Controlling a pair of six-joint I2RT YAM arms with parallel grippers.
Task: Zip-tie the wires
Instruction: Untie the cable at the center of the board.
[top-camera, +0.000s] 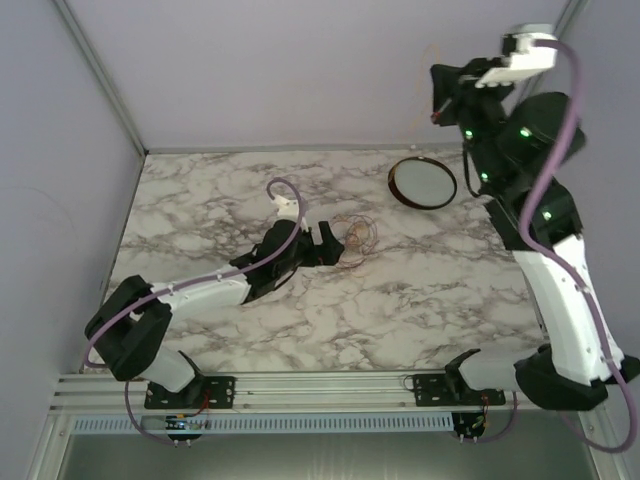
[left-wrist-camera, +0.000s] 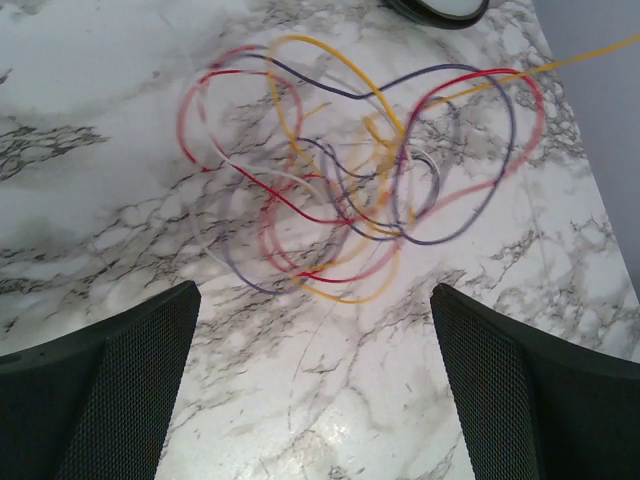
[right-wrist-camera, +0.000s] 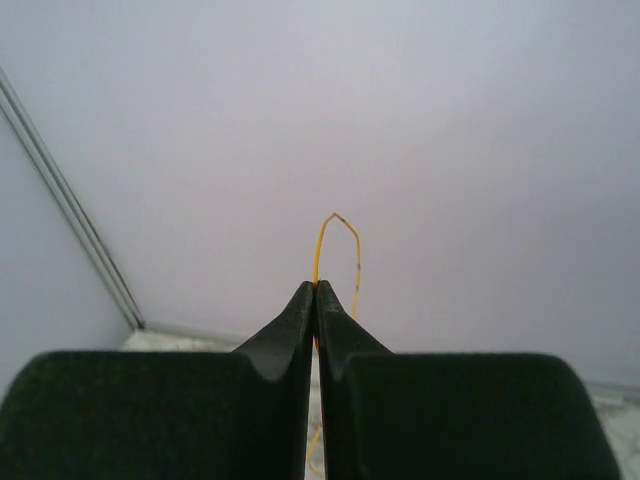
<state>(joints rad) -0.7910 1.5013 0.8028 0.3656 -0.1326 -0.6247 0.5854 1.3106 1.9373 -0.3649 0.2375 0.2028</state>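
Note:
The wires (left-wrist-camera: 350, 190) lie as a loose tangle of red, yellow, purple and white loops on the marble table; they also show in the top view (top-camera: 357, 237). My left gripper (left-wrist-camera: 315, 390) is open and empty, low over the table just short of the tangle (top-camera: 322, 243). My right gripper (right-wrist-camera: 316, 288) is raised high near the back wall (top-camera: 438, 105) and is shut on one thin yellow wire (right-wrist-camera: 340, 235), whose end loops above the fingertips. That yellow wire (left-wrist-camera: 590, 55) runs up and off from the tangle toward the right.
A dark-rimmed round white dish (top-camera: 422, 182) sits at the back right of the marble table (top-camera: 420, 290); its edge shows in the left wrist view (left-wrist-camera: 440, 10). Lilac walls enclose the table at the back and sides.

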